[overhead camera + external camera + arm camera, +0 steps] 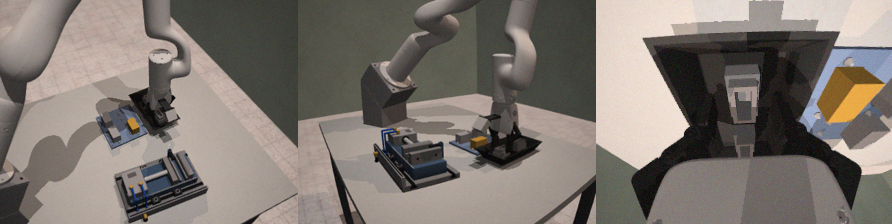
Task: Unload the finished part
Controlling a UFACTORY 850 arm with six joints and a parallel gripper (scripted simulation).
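The finished part (741, 85) (159, 117) is a small grey block with a dark pocket facing up. It lies flat on the floor of the black outfeed tray (671, 65) (137, 100) (533, 145). My gripper (743, 102) (158, 110) (502, 144) reaches straight down into the tray. It is open, with a dark finger on each side of the part and a gap to it. The vise (160, 179) (417, 158) stands at the table's front with nothing between its jaws.
A blue fixture plate (123, 140) (458, 143) (821, 117) lies just left of the tray, carrying a yellow block (133, 125) (478, 141) (848, 94) and two grey blocks (107, 118) (115, 134). A light grey block (520, 143) sits in the tray beside the gripper.
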